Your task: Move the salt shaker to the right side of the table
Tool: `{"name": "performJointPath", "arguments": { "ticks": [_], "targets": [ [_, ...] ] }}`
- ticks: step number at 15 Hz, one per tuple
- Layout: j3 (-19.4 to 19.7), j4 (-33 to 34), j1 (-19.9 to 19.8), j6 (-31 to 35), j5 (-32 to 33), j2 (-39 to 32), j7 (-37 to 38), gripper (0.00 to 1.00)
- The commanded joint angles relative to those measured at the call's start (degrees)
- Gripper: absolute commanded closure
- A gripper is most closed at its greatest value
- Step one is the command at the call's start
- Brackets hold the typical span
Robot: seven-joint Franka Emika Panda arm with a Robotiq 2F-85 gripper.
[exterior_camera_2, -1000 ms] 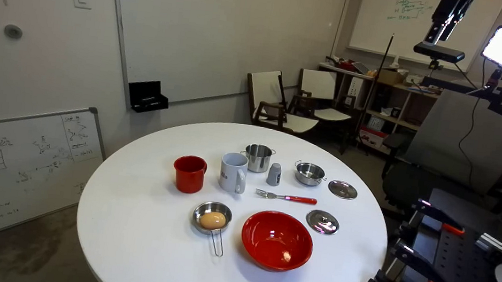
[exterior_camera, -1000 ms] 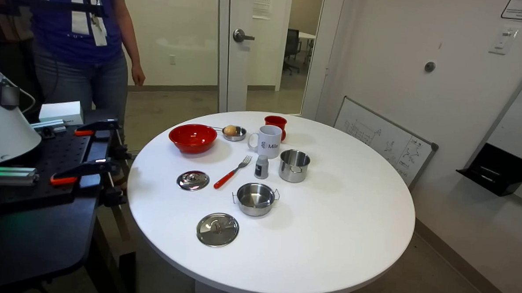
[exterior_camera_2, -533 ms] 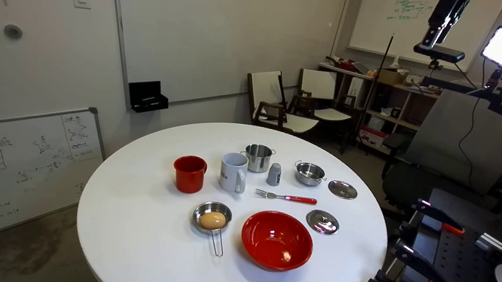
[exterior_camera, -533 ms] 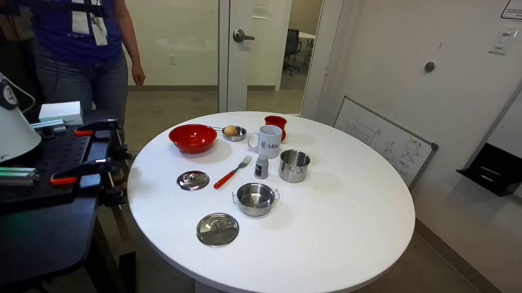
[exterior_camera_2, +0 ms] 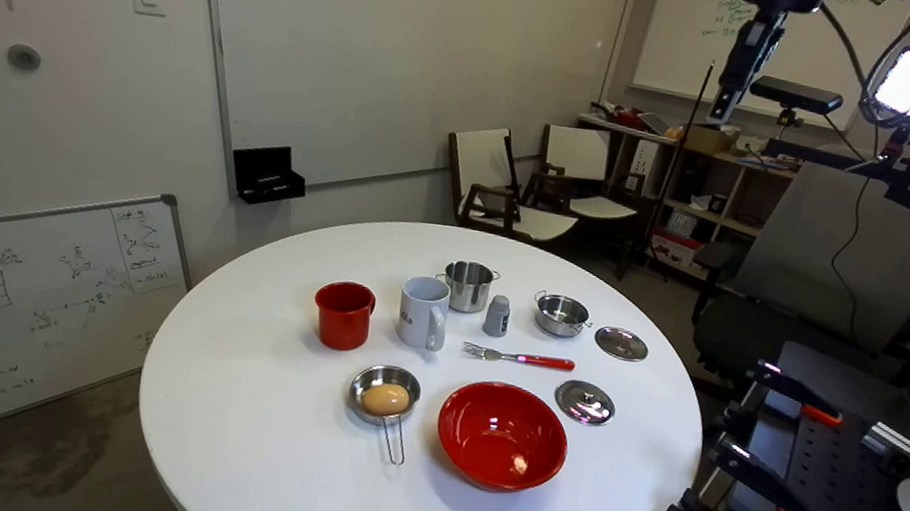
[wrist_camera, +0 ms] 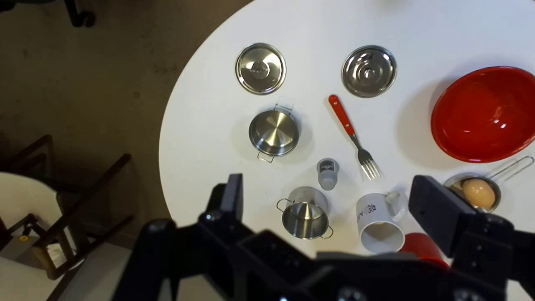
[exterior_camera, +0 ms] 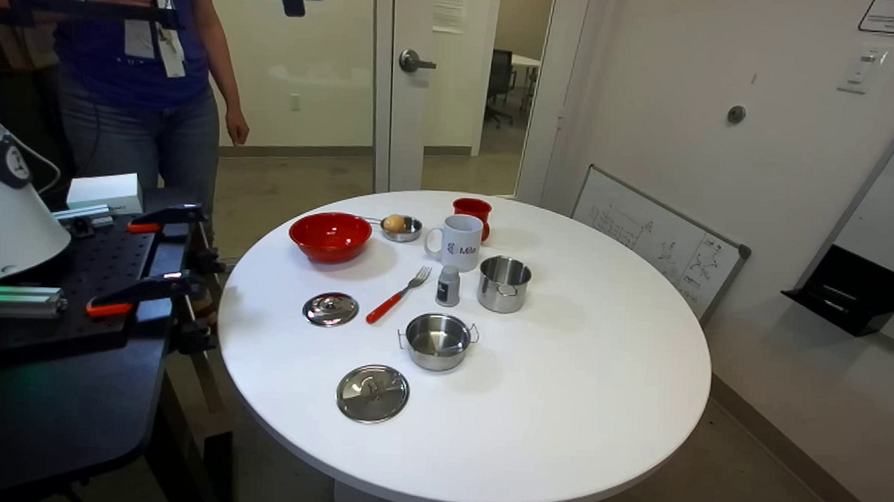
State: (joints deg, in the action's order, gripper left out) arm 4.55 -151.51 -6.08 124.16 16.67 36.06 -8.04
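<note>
Nearest in the wrist view, the pincer (wrist_camera: 333,200) hung above the desk (wrist_camera: 200,125), its fingers standing wide apart with nothing in their hold. Below, the salt shaker (wrist_camera: 327,172) stood upright near the middle of the desk, just beside a tall steel pot (wrist_camera: 307,209) and near a white mug (wrist_camera: 377,215) and a fork (wrist_camera: 350,128). The step in hand appeared to be the approach. Done well, it called for a vertical descent centred on the shaker, the fingers narrowed beforehand so that neither caught the pot or the fork, then a lift above the surrounding rims before any sideways travel. The desk's round top was plain white and carried a red bowl (wrist_camera: 472,121) well apart from the shaker. Farthest, each in an exterior view, were pale chairs (exterior_camera_2: 487,165) near a whiteboard (exterior_camera_2: 408,62) and a person (exterior_camera: 137,90) in blue.
</note>
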Motion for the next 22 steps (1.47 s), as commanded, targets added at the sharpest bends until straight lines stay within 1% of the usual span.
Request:
{"name": "performJointPath", "arguments": {
  "ticks": [1,4,8,11,13,14,15,16,18,21,22],
  "targets": [
    [-0.2,-0.1,-0.3,8.8,4.3,-8.1,-1.5,0.0],
    [0.4,0.7,0.1,13.9,4.8,-15.4,-3.6,0.0],
    [1.4,2.2,1.3,18.9,2.3,-24.7,-9.0,0.0],
    [1.3,4.2,1.8,20.9,1.1,-30.6,-12.3,0.0],
    [0.7,5.7,2.0,20.9,0.8,-33.6,-13.4,0.0],
    [0.5,6.4,2.1,20.3,0.2,-34.5,-14.0,0.0],
    [0.2,7.0,2.2,18.0,0.0,-34.8,-14.8,0.0],
    [0.3,4.5,1.6,19.9,2.0,-32.4,-12.1,0.0],
    [0.2,5.5,1.8,19.6,1.5,-34.0,-12.8,0.0],
    [0.1,6.1,1.9,19.4,1.5,-34.5,-13.0,0.0],
    [-0.1,6.8,2.0,18.3,2.7,-35.0,-11.1,0.0]
  ]
}}
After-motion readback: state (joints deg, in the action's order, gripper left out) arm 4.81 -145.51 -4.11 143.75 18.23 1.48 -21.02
